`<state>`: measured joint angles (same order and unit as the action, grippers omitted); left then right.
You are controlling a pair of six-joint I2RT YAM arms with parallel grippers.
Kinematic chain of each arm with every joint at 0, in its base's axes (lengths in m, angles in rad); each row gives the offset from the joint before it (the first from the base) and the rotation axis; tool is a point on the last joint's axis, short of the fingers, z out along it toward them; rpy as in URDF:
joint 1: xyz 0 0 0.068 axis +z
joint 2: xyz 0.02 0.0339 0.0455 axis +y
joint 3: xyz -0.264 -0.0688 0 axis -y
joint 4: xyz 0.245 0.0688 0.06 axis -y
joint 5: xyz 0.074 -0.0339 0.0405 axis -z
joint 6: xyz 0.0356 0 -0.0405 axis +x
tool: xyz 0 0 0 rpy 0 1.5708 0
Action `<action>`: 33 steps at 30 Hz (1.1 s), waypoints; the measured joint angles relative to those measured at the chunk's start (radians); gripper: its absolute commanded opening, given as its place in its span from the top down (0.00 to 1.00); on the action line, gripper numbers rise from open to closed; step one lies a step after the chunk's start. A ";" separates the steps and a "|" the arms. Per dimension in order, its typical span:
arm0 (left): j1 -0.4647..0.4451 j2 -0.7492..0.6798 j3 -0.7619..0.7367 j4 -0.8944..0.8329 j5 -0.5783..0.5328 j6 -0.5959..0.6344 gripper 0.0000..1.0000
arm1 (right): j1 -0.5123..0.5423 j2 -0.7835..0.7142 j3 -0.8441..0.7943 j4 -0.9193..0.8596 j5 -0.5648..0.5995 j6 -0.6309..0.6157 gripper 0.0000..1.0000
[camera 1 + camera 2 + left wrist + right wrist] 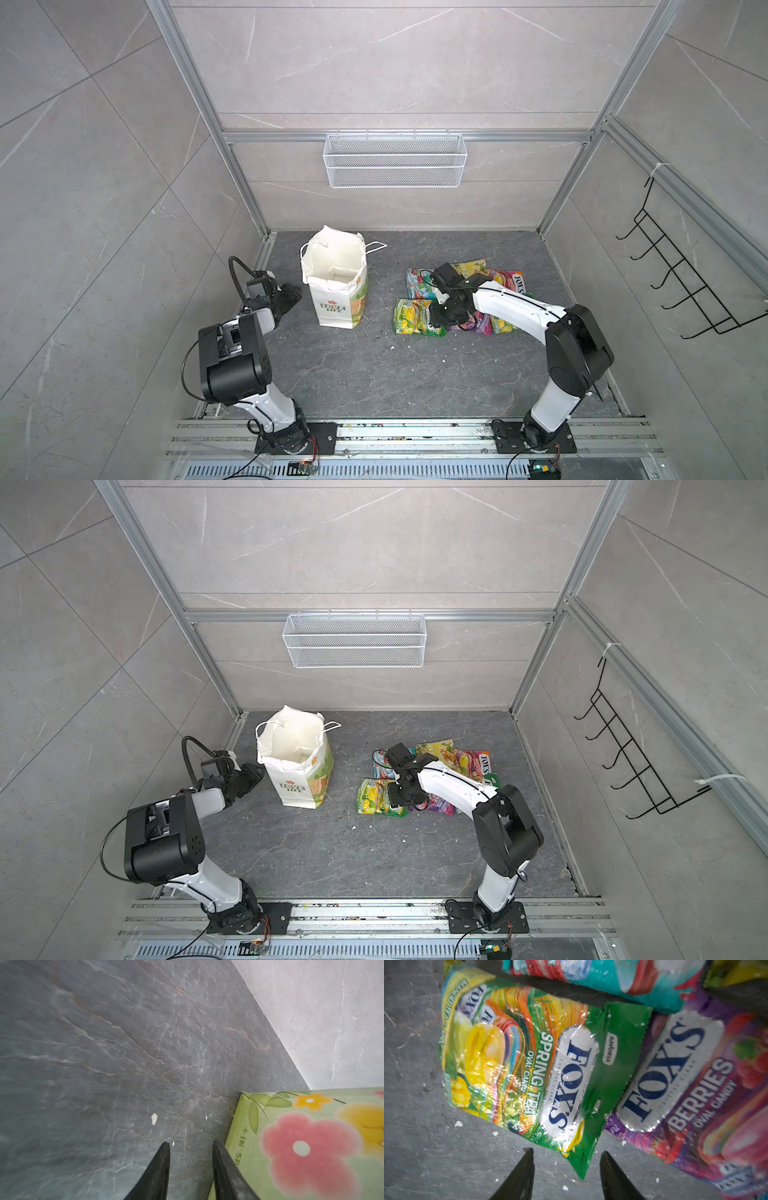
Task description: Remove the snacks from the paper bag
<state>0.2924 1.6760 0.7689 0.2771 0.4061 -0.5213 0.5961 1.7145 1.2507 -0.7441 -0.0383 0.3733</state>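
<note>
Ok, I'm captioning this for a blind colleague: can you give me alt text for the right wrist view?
The right gripper hangs open over the corner of a green FOX'S Spring Tea packet lying flat on the dark grey table. A purple FOX'S Berries packet lies against it, and a teal-red packet lies nearby.

The snacks (519, 1059) are glossy, crinkled plastic film catching glare. The paper bag (336, 307) is matt, creased white paper. The tabletop (374, 374) looks like dark, veined, matt stone; the basket (395, 166) is white wire mesh.
</note>
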 measured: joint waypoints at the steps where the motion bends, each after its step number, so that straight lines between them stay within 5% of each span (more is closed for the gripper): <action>1: 0.000 0.013 0.005 -0.001 0.017 -0.003 0.62 | 0.000 -0.024 0.000 0.000 0.011 -0.003 0.02; 16: -0.078 0.049 -0.024 0.009 0.098 -0.110 0.65 | -0.002 -0.495 -0.148 0.202 0.260 0.001 0.01; 33: -0.200 0.110 -0.069 0.150 0.093 -0.225 0.68 | -0.003 -0.534 -0.156 0.294 0.368 -0.003 0.01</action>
<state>0.0921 1.7859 0.6998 0.4271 0.4995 -0.7464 0.5930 1.1801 1.0950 -0.4500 0.3294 0.3702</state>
